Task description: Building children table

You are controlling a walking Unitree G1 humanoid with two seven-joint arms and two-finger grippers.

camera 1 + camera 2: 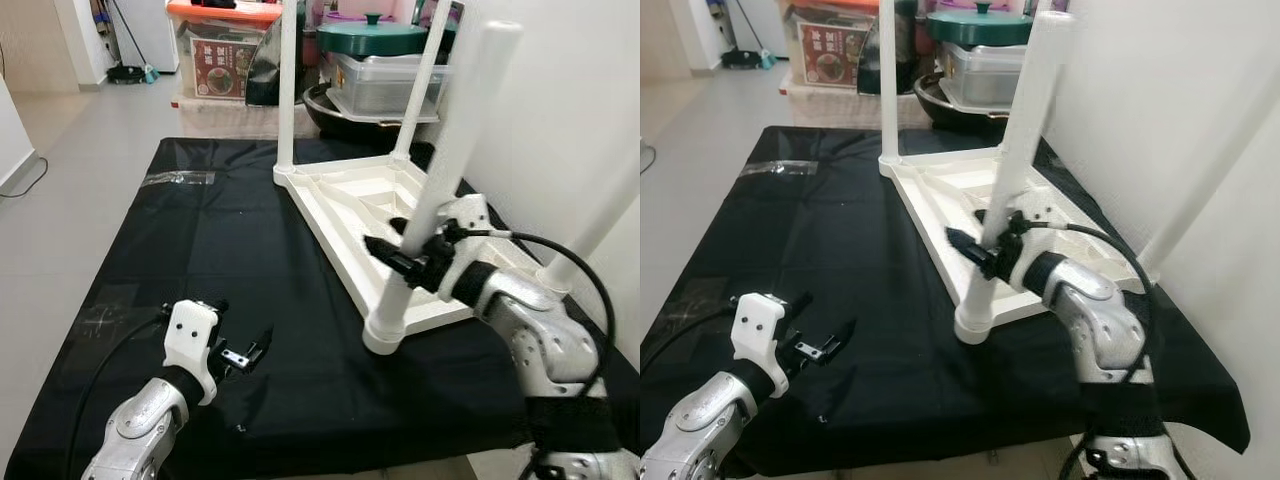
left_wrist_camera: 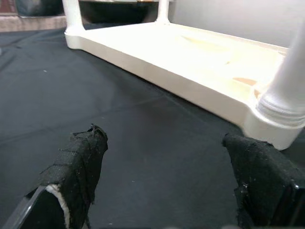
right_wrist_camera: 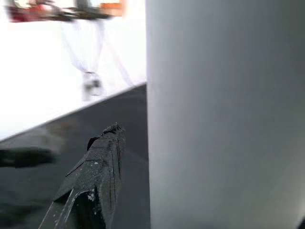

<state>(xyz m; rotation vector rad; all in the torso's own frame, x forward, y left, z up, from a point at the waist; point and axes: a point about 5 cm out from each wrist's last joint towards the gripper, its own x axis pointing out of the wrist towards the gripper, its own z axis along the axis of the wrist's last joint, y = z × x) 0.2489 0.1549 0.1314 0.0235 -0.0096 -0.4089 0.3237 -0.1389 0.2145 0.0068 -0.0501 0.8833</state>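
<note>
At the near white leg (image 1: pixel 440 180), the right gripper (image 1: pixel 395 248) is holding its fingers open around it. The upturned tabletop (image 1: pixel 350 205) is lying on the black cloth (image 1: pixel 200 260). The left gripper (image 1: pixel 243 355), at 7 o'clock, is hovering with jaws spread. Stacked lidded bins (image 1: pixel 385 75) are standing at 12 o'clock, contents unreadable.

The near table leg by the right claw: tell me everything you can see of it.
The near table leg is a smooth white tube, plastic by its look, standing tilted in the ribbed corner socket of the upturned white tabletop. That top lies on the black cloth. The right claw sits at the leg's lower part, fingers on either side; they are open, not pinching it.
</note>
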